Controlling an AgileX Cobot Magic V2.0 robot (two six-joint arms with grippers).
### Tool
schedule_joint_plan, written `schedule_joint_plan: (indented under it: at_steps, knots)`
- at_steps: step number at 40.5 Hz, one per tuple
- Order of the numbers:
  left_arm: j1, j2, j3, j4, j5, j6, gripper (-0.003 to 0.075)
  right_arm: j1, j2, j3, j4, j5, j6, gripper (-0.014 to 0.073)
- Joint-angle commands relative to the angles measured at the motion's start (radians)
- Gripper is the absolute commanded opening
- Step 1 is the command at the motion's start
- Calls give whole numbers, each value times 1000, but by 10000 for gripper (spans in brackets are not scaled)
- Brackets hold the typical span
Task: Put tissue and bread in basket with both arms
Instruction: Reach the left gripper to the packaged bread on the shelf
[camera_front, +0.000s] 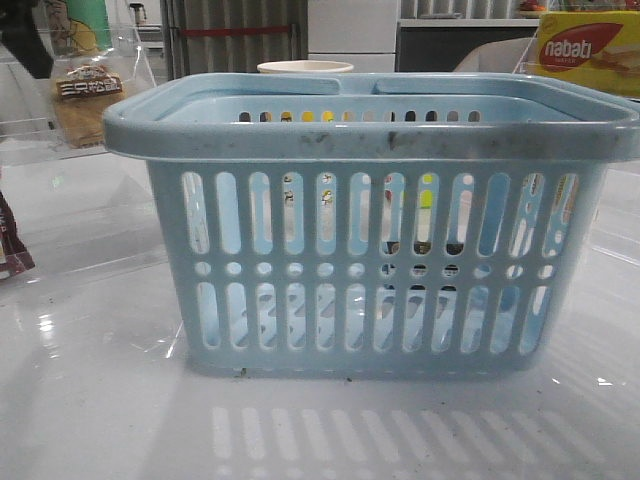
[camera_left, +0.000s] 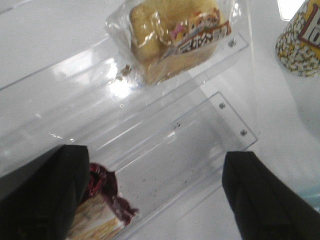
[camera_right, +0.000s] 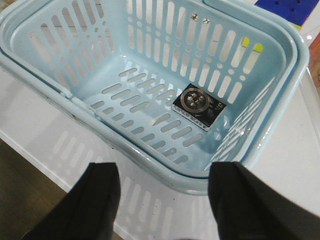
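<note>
The basket (camera_front: 370, 220) stands on the white counter (camera_front: 90, 410), holding only a small black packet (camera_right: 199, 106). The bread (camera_left: 175, 37) lies on a clear acrylic shelf (camera_left: 150, 125). Above it the left gripper (camera_left: 155, 195) is spread wide, holding nothing; the right gripper (camera_right: 162, 200) likewise gapes above the basket rim.

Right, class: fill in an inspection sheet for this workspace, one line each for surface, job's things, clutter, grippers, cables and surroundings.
Surface: glossy white table, reflective, a few dark specks.
Job's things: basket upright, holding only a small black packet; bread on a clear acrylic shelf, outside the basket; tissue not identified.
Clutter: dark red packet, popcorn-print cup, nabati box.
Grippers: left gripper open, empty; right gripper open, empty.
Cables: nothing seen.
Surroundings: cabinets behind.
</note>
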Motion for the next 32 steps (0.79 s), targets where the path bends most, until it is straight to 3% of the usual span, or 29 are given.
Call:
schedule_joint_plan:
  at_steps: [1, 14, 20, 26, 32]
  knots:
    - [27, 24, -107, -99, -63, -1, 601, 1, -5, -28, 4, -63, -10, 499]
    - [44, 197, -283, -201, -93, 0, 598, 1, -5, -28, 4, -63, -10, 499]
    - [54, 249, -328, -278, -118, 0, 560, 1, -5, -28, 4, -63, -10, 499]
    - [54, 264, -337, -282, -129, 0, 460, 1, -5, -28, 4, -63, -10, 499]
    - [54, 265, -337, -282, -136, 0, 298, 1, -5, -28, 4, -63, -10, 499]
